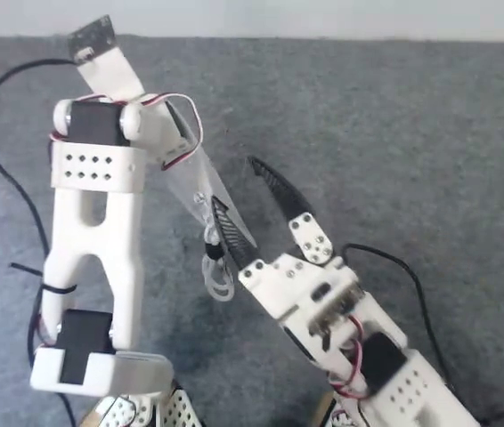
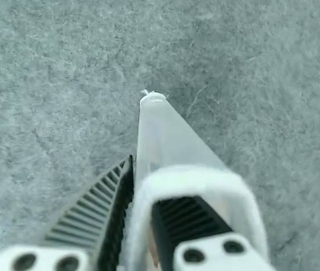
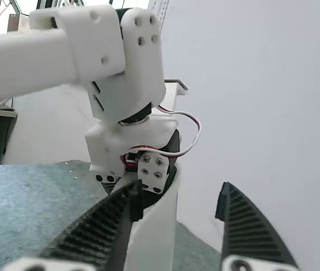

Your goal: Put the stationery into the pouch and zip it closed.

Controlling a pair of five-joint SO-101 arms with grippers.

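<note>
The grey mat (image 1: 412, 133) on the right arm's side & toward the far edge was left bare, so passage there was unhindered. The centre was blocked by the pouch (image 1: 200, 182), hung from the left gripper (image 2: 140, 214), which was clamped on it. The gap betw. the spread fingers of the right gripper (image 1: 234, 182) was partly taken up by the pouch. The near left was barred by the left arm (image 1: 92, 231) & a cable (image 1: 3, 142).

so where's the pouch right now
The pouch is clamped in the left gripper, up off the table; in the high view it hangs between the two arms, beside the open right gripper.
</note>
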